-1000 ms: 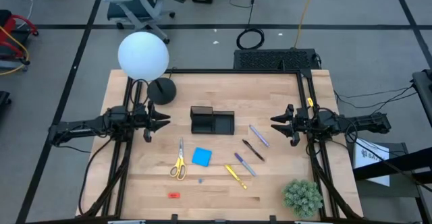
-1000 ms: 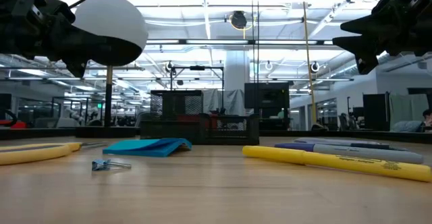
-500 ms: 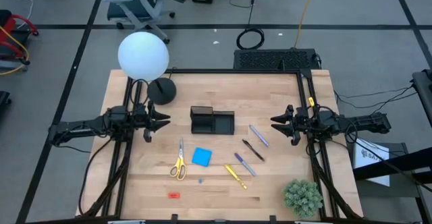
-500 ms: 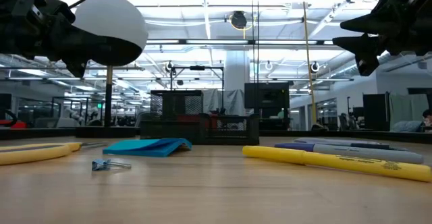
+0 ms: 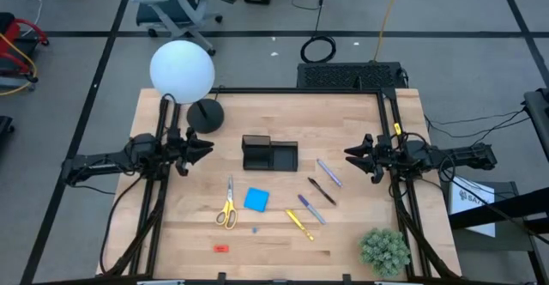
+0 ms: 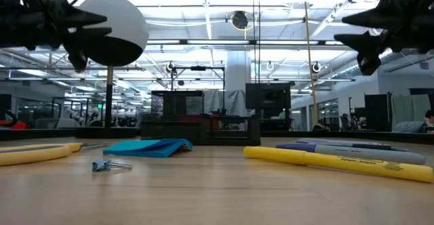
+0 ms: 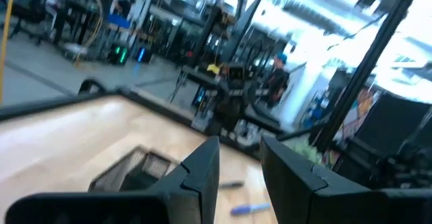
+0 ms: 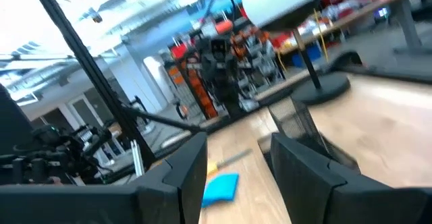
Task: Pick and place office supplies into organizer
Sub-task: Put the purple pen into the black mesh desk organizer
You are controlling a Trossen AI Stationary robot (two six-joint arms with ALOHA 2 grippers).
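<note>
The black organizer (image 5: 269, 154) stands mid-table on its base. Nearer lie yellow-handled scissors (image 5: 227, 203), a blue pad (image 5: 256, 199), several pens (image 5: 322, 191), among them a yellow one (image 5: 299, 223), and a small red piece (image 5: 221, 248). All lie flat on the wood. My left gripper (image 5: 206, 148) hovers left of the organizer, open and holding nothing, as the left wrist view shows (image 7: 239, 160). My right gripper (image 5: 350, 156) hovers to the organizer's right, open and with nothing between its fingers (image 8: 236, 156).
A lamp with a white globe (image 5: 182, 70) and a round black base (image 5: 206, 113) stands at the far left, close to my left gripper. A green plant ball (image 5: 383, 251) sits at the near right corner. A small clip (image 5: 255, 230) lies near the pad.
My left gripper has tipped its fingers upward, rolled about its own line and risen slightly, staying at the table's left. My right gripper has rolled a little in place. No object has moved.
</note>
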